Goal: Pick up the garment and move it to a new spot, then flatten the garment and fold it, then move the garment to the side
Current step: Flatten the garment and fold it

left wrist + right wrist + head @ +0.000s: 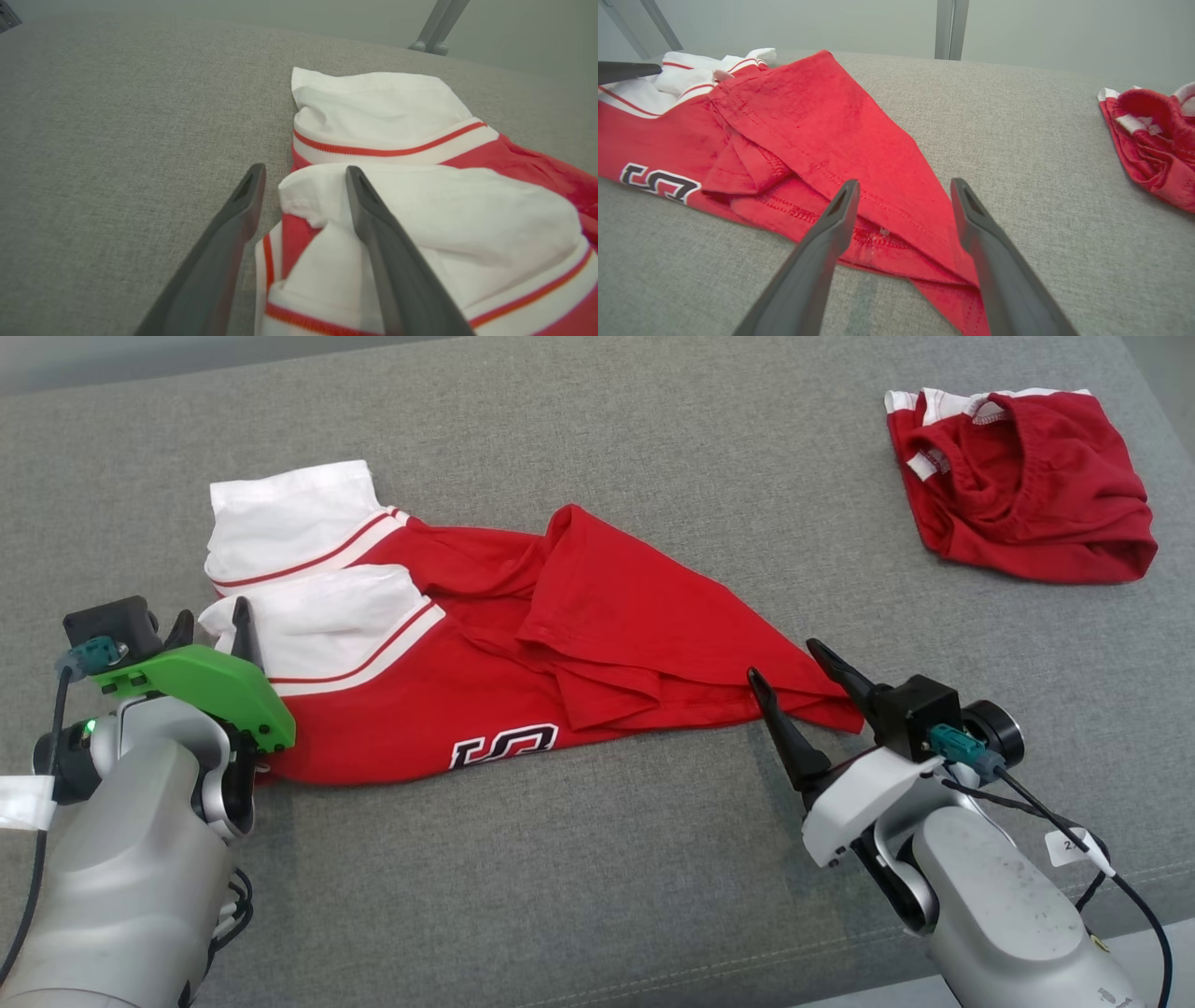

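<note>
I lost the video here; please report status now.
Left gripper open astride white sleeve. Right gripper open over red hem corner. Garment rumpled, unfolded. Second red garment lies apart.

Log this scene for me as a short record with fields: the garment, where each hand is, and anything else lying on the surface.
surface: grey fabric pad
garment: red jersey with white sleeves, lying rumpled, not yet flat
left hand: open, fingers either side of the edge of the nearer white sleeve
right hand: open, fingers either side of the jersey's pointed red corner
other item: second red garment, bunched at the far right, apart from the jersey
</note>
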